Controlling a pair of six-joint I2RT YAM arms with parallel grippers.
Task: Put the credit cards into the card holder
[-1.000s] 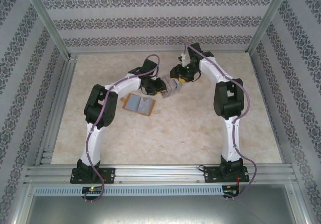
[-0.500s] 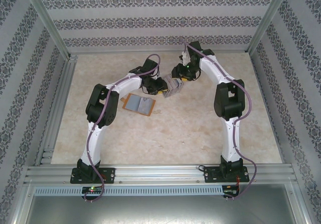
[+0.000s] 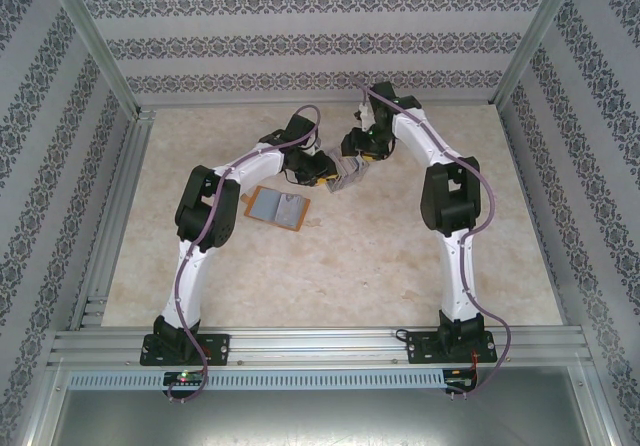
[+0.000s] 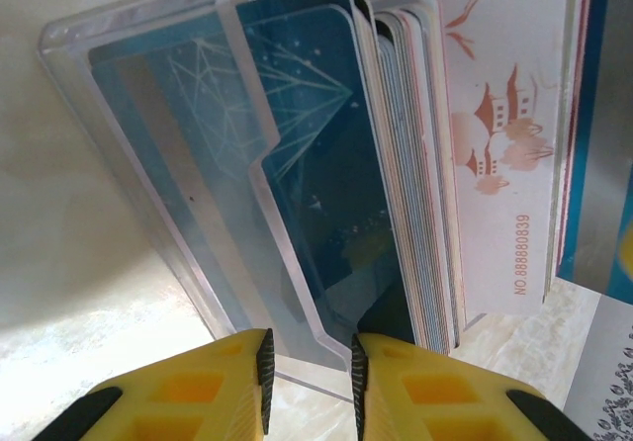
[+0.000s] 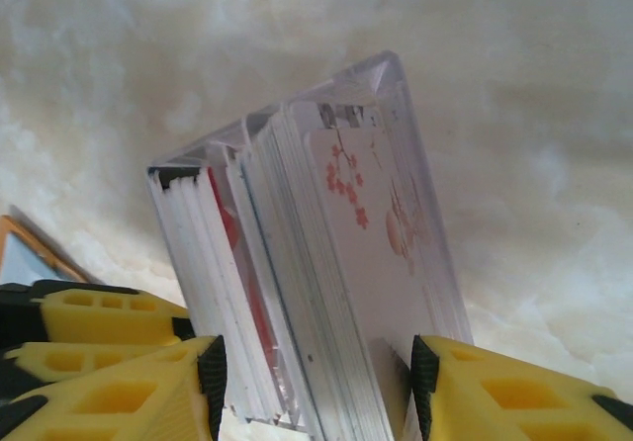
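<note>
Both arms meet over the back of the counter, sharing a clear case packed with the credit cards. The right end effector clamps the case across its width, one pad on each side wall. The left end effector, set narrow, rests at the lower edge of the case's notched front wall, with a blue card just behind it. Compared with a second ago, the right arm's elbow has swung slightly left, and the case has edged a little to the right. The card holder has not moved. It lies open and flat on the counter, near the left arm and apart from the case.
</note>
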